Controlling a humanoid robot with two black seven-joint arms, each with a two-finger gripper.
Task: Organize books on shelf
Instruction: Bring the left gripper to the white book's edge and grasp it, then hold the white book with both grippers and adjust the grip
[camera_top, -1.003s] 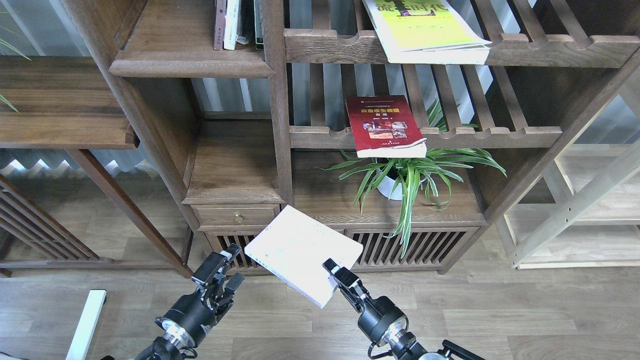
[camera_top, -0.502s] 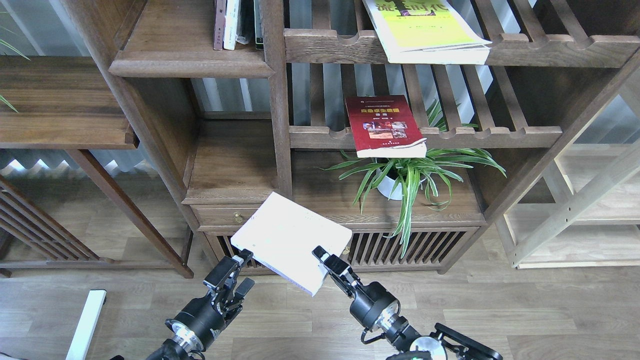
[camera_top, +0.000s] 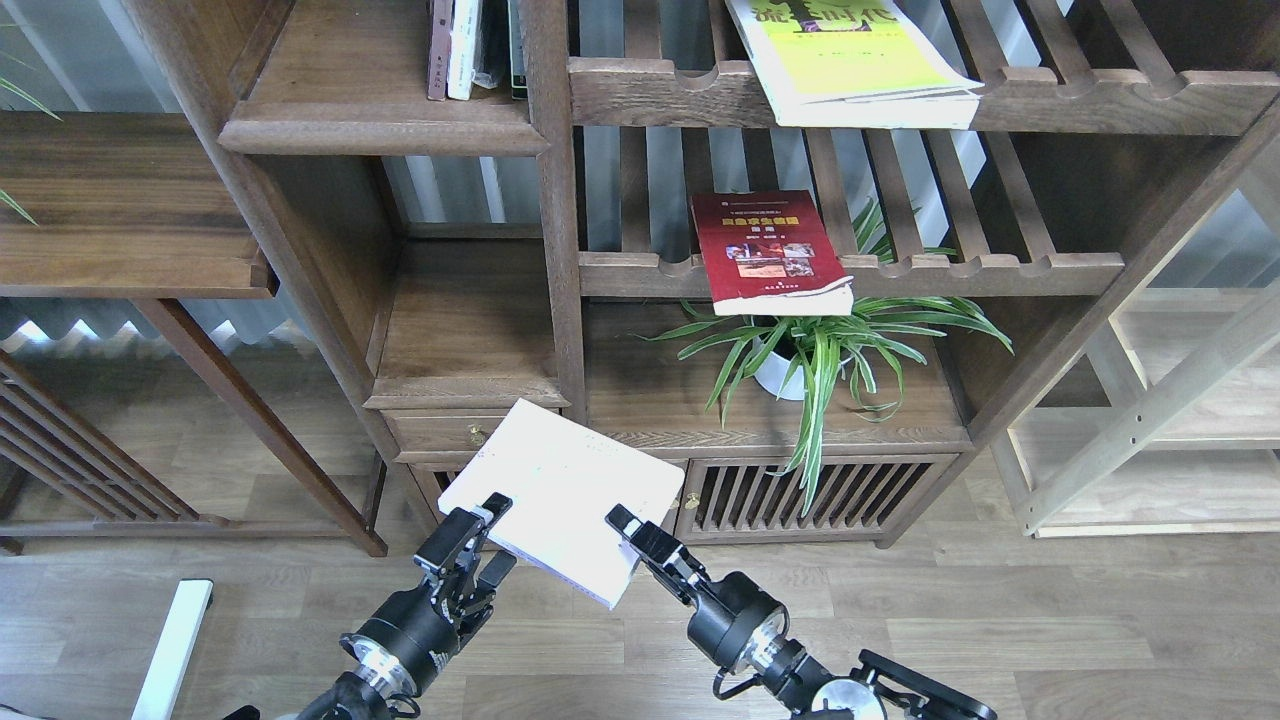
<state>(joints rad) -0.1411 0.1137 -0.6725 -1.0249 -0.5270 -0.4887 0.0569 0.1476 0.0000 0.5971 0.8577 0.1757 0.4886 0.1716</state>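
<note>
Shelf (camera_top: 470, 320): dark board left of the post, bare; target, above the book.
White book (camera_top: 560, 497): thin, light, stiff; grip by its edges.
Right hand (camera_top: 628, 527): clamped on the book's right edge.
Left hand (camera_top: 478, 525): jaws apart at the left corner.
Change: book has slid left; left hand now reaches it.

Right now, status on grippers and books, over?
Right gripper shut on white book, held flat. Left gripper open at its near-left edge. Red book and yellow-green book flat on slatted shelves. Nothing in the way.
</note>
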